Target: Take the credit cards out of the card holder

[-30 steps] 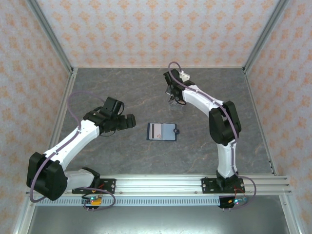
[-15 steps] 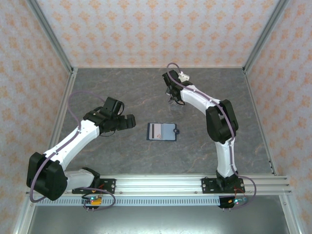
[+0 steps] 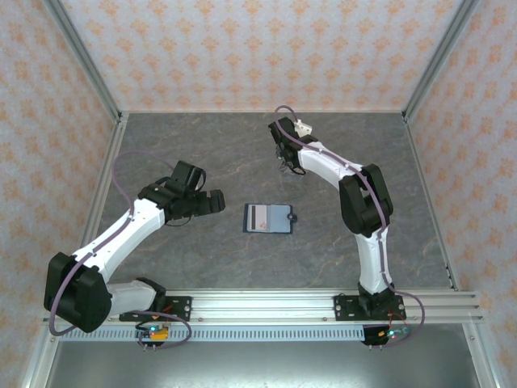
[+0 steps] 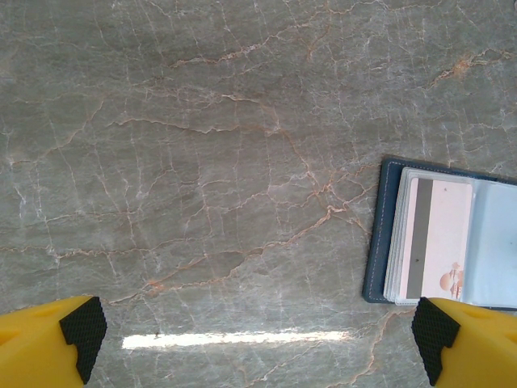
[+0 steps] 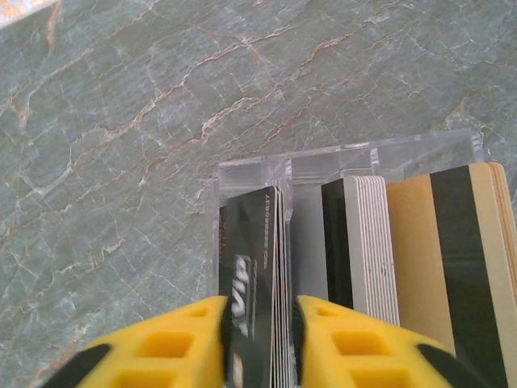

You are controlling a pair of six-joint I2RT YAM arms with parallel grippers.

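The card holder (image 3: 268,218) lies open mid-table (image 3: 202,145), with a pale card (image 4: 439,238) in its pocket. Beyond the card holder, the right gripper (image 5: 258,323) opens over a black card (image 5: 250,267) upright in a clear rack (image 5: 339,162) slot, apparently for sorting. Left of the card holder, the left gripper (image 4: 258,331) hovers with its jaws spread, positioned to reach.

place: robot lab test cell | signs: aluminium frame posts (image 3: 81,56), patterned wall panels (image 3: 258,48) enclosing stone-look desk (image 3: 202,267), arms (image 3: 367,210) bolted to metal rail (image 3: 266,305)

Right hand (image 5: 258,325) opening over black card (image 5: 246,234) (VIP lettering) upright in clear rack (image 5: 323,158)
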